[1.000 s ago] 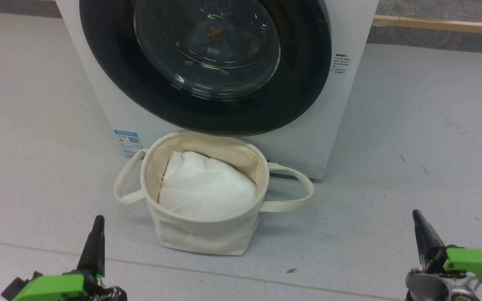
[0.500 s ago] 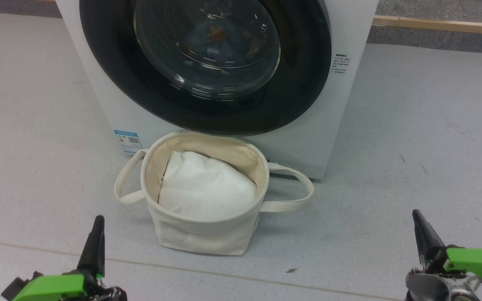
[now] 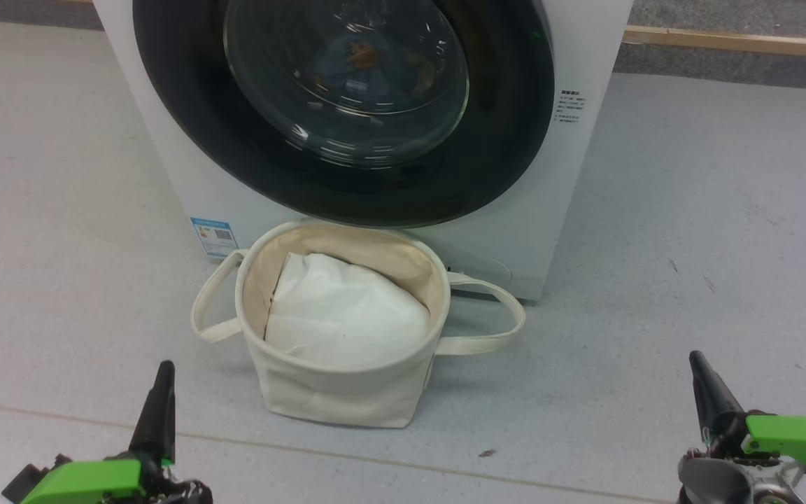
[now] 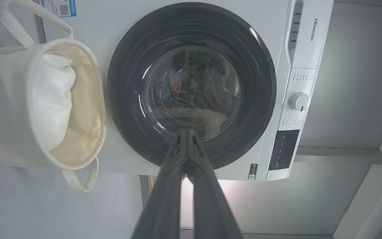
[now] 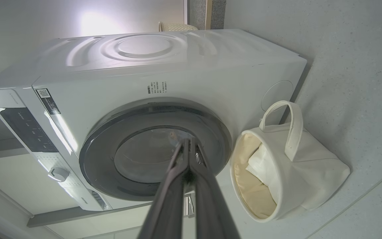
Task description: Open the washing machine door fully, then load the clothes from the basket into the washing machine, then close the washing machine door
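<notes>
While the washing machine door [image 3: 347, 91] sits closed, left gripper [image 3: 164, 369] clenched empty, right gripper [image 3: 697, 362] likewise

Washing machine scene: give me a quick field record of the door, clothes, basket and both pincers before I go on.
washing machine door: shut against the washing machine
clothes: blue bear-print fabric inside the machine, seen through the door glass
basket: on the floor in front of the machine, holding a white bundle
left pincer: shut, empty, apart from the basket
right pincer: shut, empty, apart from the basket
</notes>
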You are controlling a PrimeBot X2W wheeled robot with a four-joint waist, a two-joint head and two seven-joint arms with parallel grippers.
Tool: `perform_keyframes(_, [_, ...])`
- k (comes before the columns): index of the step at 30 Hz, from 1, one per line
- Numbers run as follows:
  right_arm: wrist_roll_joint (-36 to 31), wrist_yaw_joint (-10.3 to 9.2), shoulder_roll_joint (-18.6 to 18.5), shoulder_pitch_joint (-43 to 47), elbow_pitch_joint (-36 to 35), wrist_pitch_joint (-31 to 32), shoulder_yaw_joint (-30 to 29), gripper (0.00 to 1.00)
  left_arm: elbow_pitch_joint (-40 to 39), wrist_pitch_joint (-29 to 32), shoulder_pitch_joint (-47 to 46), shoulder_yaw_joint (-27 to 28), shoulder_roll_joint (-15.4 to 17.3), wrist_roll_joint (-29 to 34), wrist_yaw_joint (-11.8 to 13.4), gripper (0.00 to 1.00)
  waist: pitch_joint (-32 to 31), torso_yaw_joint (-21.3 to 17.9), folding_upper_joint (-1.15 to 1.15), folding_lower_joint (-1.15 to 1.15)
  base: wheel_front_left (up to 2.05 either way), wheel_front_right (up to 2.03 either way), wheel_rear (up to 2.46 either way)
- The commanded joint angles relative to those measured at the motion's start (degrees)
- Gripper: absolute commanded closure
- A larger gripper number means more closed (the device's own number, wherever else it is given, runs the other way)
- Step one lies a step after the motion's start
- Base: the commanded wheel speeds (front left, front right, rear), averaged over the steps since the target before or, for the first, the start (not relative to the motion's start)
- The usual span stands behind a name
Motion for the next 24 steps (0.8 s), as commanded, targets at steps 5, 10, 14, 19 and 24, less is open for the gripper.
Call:
perform_keyframes(5, [0.5, 0.01, -1.2, -2.4, -1.7, -0.3, 1.4, 1.0, -1.9, 0.4, -2.5, 2.0, 0.8, -0.2, -0.7, 1.0, 0.0, 0.0, 0.0, 0.0, 0.0, 0.0, 0.0])
perform_keyframes(10, [0.6, 0.01, -1.2, -2.4, -1.7, -0.3, 1.4, 1.0, -1.9, 0.4, -2.5, 2.0, 0.8, -0.2, -0.7, 1.0, 0.0, 0.0, 0.0, 0.0, 0.0, 0.0, 0.0])
perform_keyframes(14, [0.6, 0.01, -1.3, -2.4, -1.7, -0.4, 1.5, 1.0, -1.9, 0.4, -2.5, 2.0, 0.8, -0.2, -0.7, 1.0, 0.0, 0.0, 0.0, 0.0, 0.0, 0.0, 0.0])
perform_keyframes(19, [0.6, 0.01, -1.3, -2.4, -1.7, -0.4, 1.5, 1.0, -1.9, 0.4, -2.5, 2.0, 0.8, -0.2, -0.7, 1.0, 0.0, 0.0, 0.0, 0.0, 0.0, 0.0, 0.0])
perform_keyframes(24, [0.7, 0.01, -1.3, -2.4, -1.7, -0.4, 1.6, 1.0, -1.9, 0.4, -2.5, 2.0, 0.8, -0.2, -0.7, 1.0, 0.0, 0.0, 0.0, 0.0, 0.0, 0.0, 0.0])
